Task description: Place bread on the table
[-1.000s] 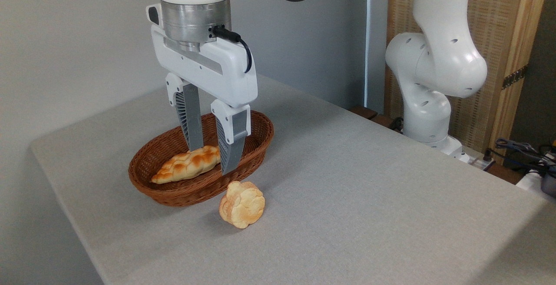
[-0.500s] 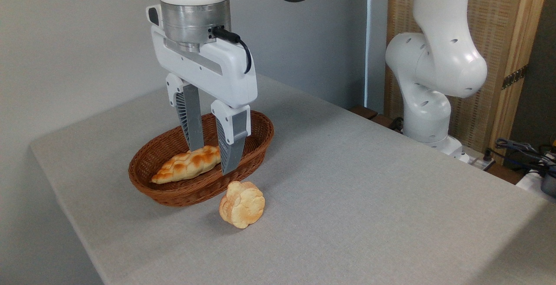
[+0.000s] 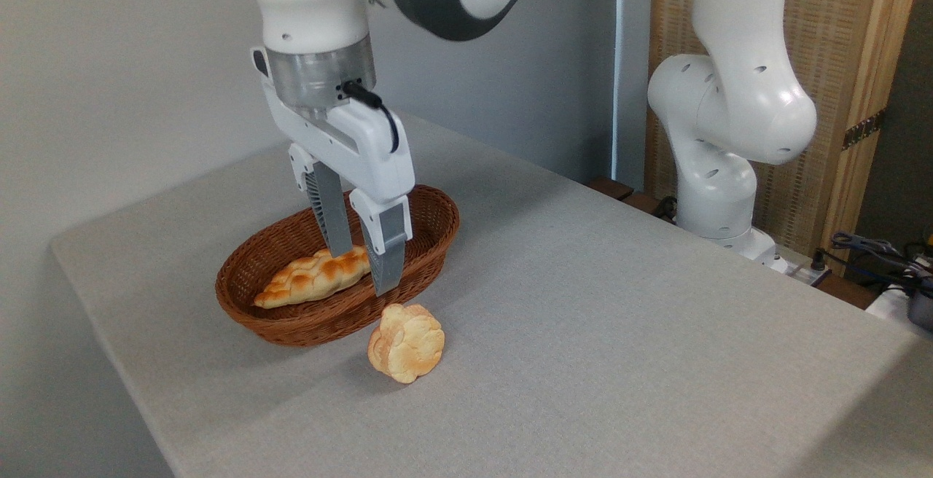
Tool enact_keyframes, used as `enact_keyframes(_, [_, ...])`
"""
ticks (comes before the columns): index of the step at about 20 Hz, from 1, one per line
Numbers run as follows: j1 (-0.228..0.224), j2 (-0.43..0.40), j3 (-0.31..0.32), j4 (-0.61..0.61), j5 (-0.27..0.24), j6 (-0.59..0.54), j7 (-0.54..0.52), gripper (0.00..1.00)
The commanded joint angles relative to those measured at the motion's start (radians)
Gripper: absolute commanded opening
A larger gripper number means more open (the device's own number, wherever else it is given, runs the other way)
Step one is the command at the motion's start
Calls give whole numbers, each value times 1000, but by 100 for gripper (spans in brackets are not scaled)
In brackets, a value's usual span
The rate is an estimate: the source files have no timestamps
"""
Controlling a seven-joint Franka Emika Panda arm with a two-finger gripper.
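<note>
**Claw sinks towards the basket, above the loaf**

Since half a second ago the arm has dropped and swung a little left, so the wrist sits lower and the claw [image 3: 362,270] hangs closer above the basket; the bread, the basket and the roll have not shifted.

Its two grey fingers [image 3: 384,248] point straight down with a wide gap between them, and the right-hand end of the bread [image 3: 315,277] lies below them. The rear finger's tip is still above the loaf near that end, while the front finger hangs in front of it, its tip over the near basket wall. The jaws are parted and not yet pressed onto the loaf.

That braided, golden-brown loaf lies lengthwise on the floor of the brown wicker basket [image 3: 291,321], its left point near the basket's left end. It has not left the basket.

Just outside the basket's near rim, a pale flower-shaped roll [image 3: 406,342] stands on edge on the grey table [image 3: 619,332]. Past the table's far right edge stands the white arm base [image 3: 718,172], before a wooden slatted panel [image 3: 853,63].
</note>
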Motion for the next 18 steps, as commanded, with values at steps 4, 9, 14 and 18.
enact_keyframes(4, [-103,-17,-8,-49,-83,51,-17,100])
enact_keyframes(9, [-199,6,-8,-55,-83,57,-138,100])
enact_keyframes(14, [-239,68,-8,-55,-77,116,-160,100])
enact_keyframes(18, [-243,130,-26,-54,-70,169,-155,100])
